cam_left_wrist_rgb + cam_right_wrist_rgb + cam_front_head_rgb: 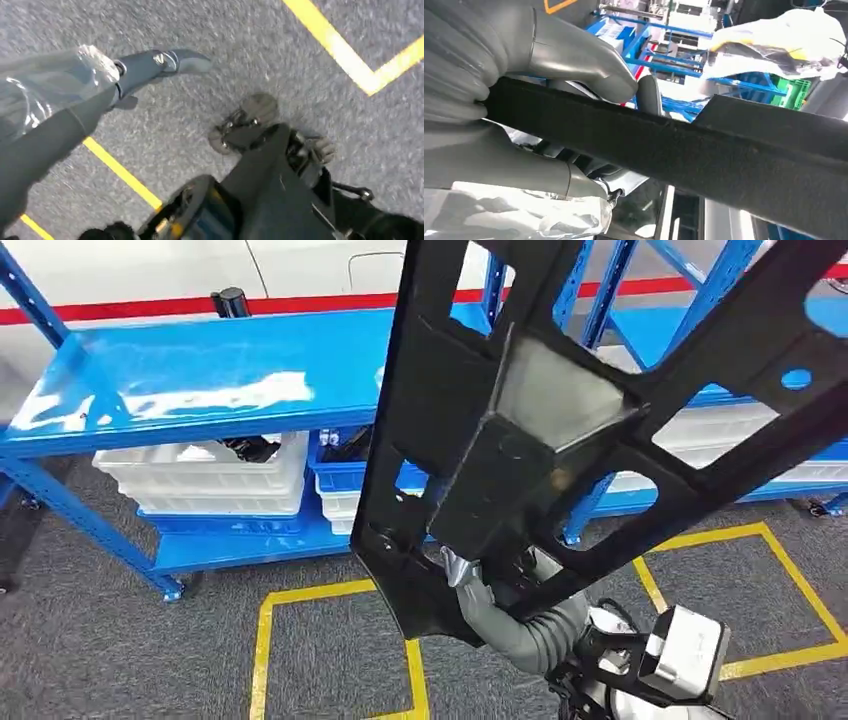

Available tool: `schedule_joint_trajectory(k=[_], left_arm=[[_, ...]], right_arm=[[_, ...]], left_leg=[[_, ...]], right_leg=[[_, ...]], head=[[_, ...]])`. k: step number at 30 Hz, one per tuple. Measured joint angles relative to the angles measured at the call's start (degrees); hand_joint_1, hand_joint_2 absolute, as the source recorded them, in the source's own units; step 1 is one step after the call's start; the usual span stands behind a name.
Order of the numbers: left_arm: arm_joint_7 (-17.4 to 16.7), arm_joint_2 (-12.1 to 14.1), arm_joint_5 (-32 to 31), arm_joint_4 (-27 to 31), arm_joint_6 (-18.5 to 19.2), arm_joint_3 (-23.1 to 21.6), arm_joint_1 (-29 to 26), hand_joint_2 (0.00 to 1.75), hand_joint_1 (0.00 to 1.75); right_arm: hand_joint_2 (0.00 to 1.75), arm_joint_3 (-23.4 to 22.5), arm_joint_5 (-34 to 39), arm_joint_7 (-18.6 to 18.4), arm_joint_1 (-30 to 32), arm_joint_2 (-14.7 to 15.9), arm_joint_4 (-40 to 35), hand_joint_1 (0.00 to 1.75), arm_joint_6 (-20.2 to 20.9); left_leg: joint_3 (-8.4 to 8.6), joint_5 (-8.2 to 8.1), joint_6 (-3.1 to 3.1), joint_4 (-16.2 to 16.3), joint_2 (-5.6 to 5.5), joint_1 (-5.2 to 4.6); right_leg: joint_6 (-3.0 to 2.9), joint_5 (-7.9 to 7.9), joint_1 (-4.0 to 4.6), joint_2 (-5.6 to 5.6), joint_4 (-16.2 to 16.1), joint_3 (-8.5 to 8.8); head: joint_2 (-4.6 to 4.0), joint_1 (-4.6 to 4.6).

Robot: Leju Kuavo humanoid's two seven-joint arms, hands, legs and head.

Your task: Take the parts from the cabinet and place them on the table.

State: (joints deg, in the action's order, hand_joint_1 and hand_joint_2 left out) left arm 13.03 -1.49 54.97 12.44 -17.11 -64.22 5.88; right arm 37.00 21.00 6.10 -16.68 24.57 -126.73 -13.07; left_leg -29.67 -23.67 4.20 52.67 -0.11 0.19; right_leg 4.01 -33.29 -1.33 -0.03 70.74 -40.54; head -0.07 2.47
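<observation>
A large black panel part [560, 430] with cut-out openings stands tilted close in front of me and hides much of the blue cabinet [210, 380]. My right hand [466, 578] grips the part at its lower edge. In the right wrist view the thumb and fingers [574, 55] clamp the part's thin black edge [704, 150]. My left hand [125, 80] hangs over the grey floor with its thumb stretched out and nothing in it.
The cabinet's top shelf has a small black cylinder [228, 302] behind it. White bins [200, 475] and a blue bin [345, 475] sit on the lower shelf. Yellow tape lines [265, 640] mark the grey carpet in front.
</observation>
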Motion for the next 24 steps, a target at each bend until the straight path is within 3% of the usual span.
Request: schedule_joint_trajectory(k=[1,2,3,5,6,7,9,11,13,15,16,17,19,20,21,22,23,24], left_arm=[[0.0,0.0,0.0,0.0,0.0,0.0,0.0,1.75,0.00],[0.0,0.0,0.0,0.0,0.0,0.0,0.0,1.75,0.00],[0.0,0.0,0.0,0.0,0.0,0.0,0.0,1.75,0.00],[0.0,0.0,0.0,0.0,0.0,0.0,0.0,1.75,0.00],[0.0,-0.3,0.0,0.0,0.0,0.0,0.0,1.75,0.00],[0.0,-0.3,0.0,0.0,0.0,0.0,0.0,1.75,0.00],[-0.1,-0.3,-0.1,0.0,0.0,0.0,0.1,1.75,0.00],[-0.2,-0.2,0.0,0.0,-0.3,0.0,0.1,1.75,0.00],[-0.2,-0.2,0.1,0.0,-0.3,0.0,0.1,1.75,0.00],[-0.1,-0.2,0.2,0.0,-0.4,0.1,0.5,1.75,0.00],[-0.1,-0.2,0.2,0.0,-0.4,0.1,0.7,1.75,0.00],[-0.1,-0.1,0.2,0.0,-0.4,0.1,0.7,1.75,0.00],[-0.5,-0.1,0.2,0.0,-0.5,0.1,0.5,1.75,0.00],[-0.5,-0.1,0.2,0.0,-0.5,0.1,0.4,1.75,0.00],[-0.5,-0.2,0.2,0.0,-0.5,0.1,0.3,1.75,0.00],[-0.5,-0.2,0.2,0.0,-0.5,0.1,0.2,1.75,0.00],[-0.5,-0.2,0.2,0.0,-0.5,0.1,0.0,1.75,0.00],[-0.6,-0.2,0.2,0.0,-0.5,0.1,0.0,1.75,0.00]], right_arm=[[1.75,0.0,0.0,0.0,0.1,0.0,0.0,1.75,0.0],[1.75,0.0,0.0,0.0,0.2,0.0,0.0,1.75,0.0],[1.75,0.0,0.0,0.0,0.2,0.0,0.0,1.75,0.0],[1.75,0.0,0.0,0.0,0.2,0.0,0.0,1.75,0.0],[1.75,0.0,0.0,0.0,0.1,0.0,-0.1,1.75,0.0],[1.75,-0.1,0.0,0.0,0.0,0.0,-0.2,1.75,0.0],[1.75,-0.1,0.0,0.1,0.0,0.0,-0.2,1.75,0.0],[1.75,-0.1,0.1,0.0,0.3,0.0,-0.2,1.75,-0.2],[1.75,-0.1,0.6,-0.2,0.3,0.0,-0.2,1.75,-0.2],[1.75,-0.1,0.9,-0.5,0.4,-0.1,-0.2,1.75,-0.2],[1.75,-0.1,1.2,-0.5,0.6,-0.1,-0.2,1.75,-0.2],[1.75,-0.1,1.3,-0.7,0.7,-0.1,-0.2,1.75,-0.2],[1.75,-0.1,1.7,-0.7,0.7,-0.1,-0.2,1.75,-0.3],[1.75,-0.1,1.8,-0.7,0.7,-0.1,-0.2,1.75,-0.3],[1.75,-0.1,1.9,-0.7,0.7,-0.1,-0.2,1.75,-0.3],[1.75,-0.1,1.9,-0.7,0.6,-0.1,-0.2,1.75,-0.3],[1.75,-0.1,2.0,-0.8,0.6,-0.1,-0.3,1.75,-0.3],[1.75,-0.1,2.1,-0.8,0.6,-0.1,-0.3,1.75,-0.3]], left_leg=[[-0.72,0.60,0.12,0.0,0.00,-0.29],[-1.43,1.18,0.22,0.0,0.00,-0.55],[-2.07,1.71,0.29,0.1,-0.01,-0.82],[-2.95,2.61,0.36,0.1,-0.08,-1.24],[-3.20,2.81,0.31,0.1,-0.09,-1.22],[-3.41,3.03,0.07,0.2,-0.12,-1.63],[-3.97,3.95,-0.39,0.4,0.05,-1.48],[-4.40,3.71,-1.03,0.8,0.11,-1.36],[-6.54,-1.21,-2.44,6.3,-0.02,-0.88],[-9.78,-6.39,-3.58,16.3,-0.02,-0.09],[-10.26,-7.10,-4.02,19.4,-0.03,0.19],[-9.39,-6.50,-4.23,19.0,-0.02,0.39],[-3.93,-2.90,-4.76,11.4,-0.07,0.88],[-0.50,-0.95,-5.01,5.5,-0.67,1.23],[1.26,-1.07,-5.09,1.8,-2.54,1.64],[2.31,-1.39,-4.54,0.9,-4.05,1.38],[1.77,-1.43,-4.21,0.7,-3.65,1.40],[1.61,-1.78,-3.48,0.6,-3.18,1.36]], right_leg=[[-0.15,-0.25,0.12,0.00,2.7,-0.22],[-0.48,1.03,0.23,0.00,2.7,0.82],[-0.92,3.08,0.48,0.00,0.3,3.17],[-2.32,5.87,1.24,0.02,-9.1,9.98],[-3.15,5.47,1.81,-0.02,-14.3,13.98],[-3.35,5.04,2.22,-0.27,-18.2,16.11],[-3.18,4.83,2.34,-0.24,-18.8,15.77],[-3.61,5.93,1.44,-0.36,-19.3,15.50],[-4.21,6.61,1.24,-0.39,-19.3,14.80],[-3.89,7.28,1.12,-0.20,-19.3,13.95],[-3.63,7.60,0.97,0.05,-19.2,13.54],[-3.37,7.83,0.80,0.40,-19.2,13.25],[-2.84,8.17,0.43,1.29,-18.9,12.72],[-2.60,8.25,0.27,1.78,-18.7,12.48],[-2.33,8.32,0.23,2.13,-18.5,12.16],[-1.84,8.56,0.40,2.70,-18.3,11.44],[-1.37,8.96,0.48,3.22,-18.2,11.09],[-0.99,9.24,0.51,3.96,-18.1,10.60]], head=[[0.00,0.02],[0.00,0.00],[0.00,0.00],[0.00,0.00],[0.00,0.00],[0.00,-0.02],[0.00,-0.02],[0.00,0.02],[0.00,-0.15],[0.00,-0.13],[0.00,-0.13],[0.00,-0.13],[0.00,-0.13],[0.00,-0.13],[0.00,-0.15],[0.00,-0.15],[0.00,-0.11],[0.00,-0.09]])
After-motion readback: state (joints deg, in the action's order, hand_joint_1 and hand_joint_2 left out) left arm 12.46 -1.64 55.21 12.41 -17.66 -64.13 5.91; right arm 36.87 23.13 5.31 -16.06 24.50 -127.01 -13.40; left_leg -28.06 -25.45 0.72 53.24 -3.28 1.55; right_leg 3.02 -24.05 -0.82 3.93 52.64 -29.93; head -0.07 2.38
